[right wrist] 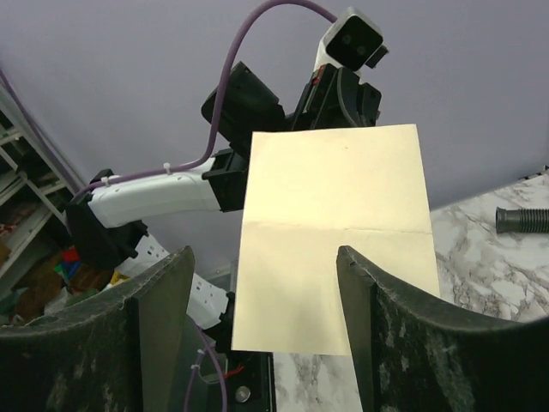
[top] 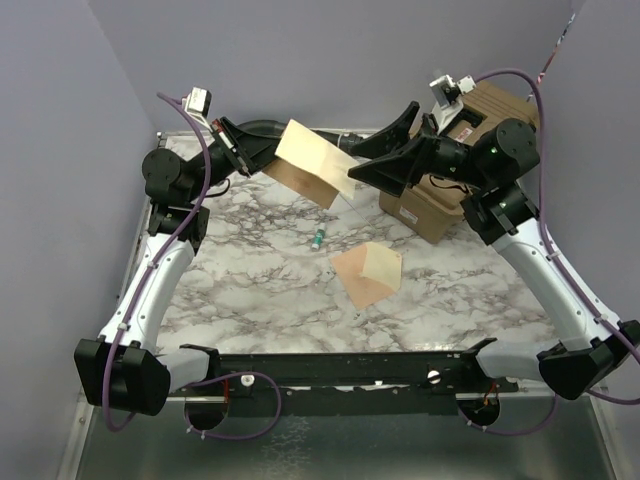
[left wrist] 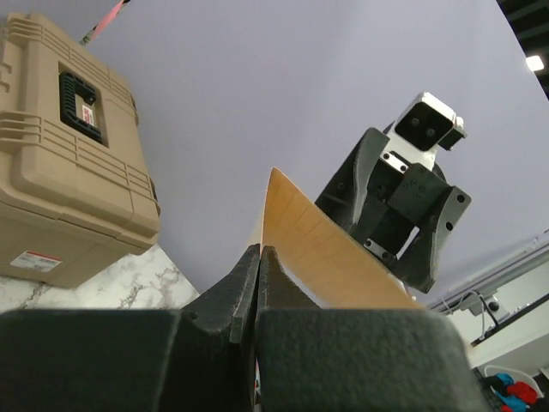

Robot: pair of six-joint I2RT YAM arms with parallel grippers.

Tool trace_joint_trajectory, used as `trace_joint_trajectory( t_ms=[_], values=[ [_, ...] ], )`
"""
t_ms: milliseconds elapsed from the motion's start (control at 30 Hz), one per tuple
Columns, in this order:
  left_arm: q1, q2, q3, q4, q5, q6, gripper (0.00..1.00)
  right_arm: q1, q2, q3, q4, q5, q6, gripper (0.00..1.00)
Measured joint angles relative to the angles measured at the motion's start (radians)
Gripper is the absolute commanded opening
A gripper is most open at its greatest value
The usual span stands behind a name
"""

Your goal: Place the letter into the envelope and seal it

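We see the left gripper [left wrist: 260, 257] clenched on the letter [top: 312, 160], holding it in the air over the back of the marble surface [top: 250, 275]. The right gripper [right wrist: 266, 257] is released, jaws spread either side of the letter. The envelope [top: 368, 272] lies mid-surface, well apart.

We've got a white-and-grey marbled surface [top: 260, 290] boxed in by plain lavender-grey walls [top: 330, 50] at the back and on both sides, with a tan ribbed hard case [left wrist: 69, 154] sitting at the far right corner. Beyond the wall panels we see a bright ceiling light [left wrist: 536, 62] on a dark ceiling, plus cluttered shelving [right wrist: 21, 249] with colourful bits. Lighting is even, and shadows on the marble are soft.
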Motion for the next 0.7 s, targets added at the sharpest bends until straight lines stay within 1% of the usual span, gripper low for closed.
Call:
trace_joint_trajectory(
  t_ms=[133, 200, 333, 400, 567, 700],
  values=[
    [0.0, 0.0, -0.003, 0.001, -0.018, 0.0, 0.0, 0.0, -0.019, 0.0, -0.033, -0.018, -0.026, 0.73],
    [0.0, 0.0, -0.004, 0.001, -0.019, 0.0, 0.0, 0.0, -0.027, 0.0, -0.052, -0.011, -0.035, 0.78],
    [0.0, 0.0, -0.004, 0.001, -0.016, 0.01, 0.0, 0.0, -0.032, 0.023, -0.139, 0.056, -0.069, 0.89],
    [0.0, 0.0, -0.004, 0.001, -0.009, 0.018, 0.0, 0.0, -0.023, 0.056, -0.207, 0.078, -0.098, 0.91],
    [-0.002, 0.0, -0.004, 0.002, 0.042, 0.04, 0.0, 0.0, 0.048, 0.187, -0.386, 0.058, -0.219, 0.93],
    [-0.023, 0.0, -0.004, 0.002, 0.09, 0.059, 0.0, 0.0, 0.101, 0.206, -0.497, 0.026, -0.311, 0.92]
  ],
)
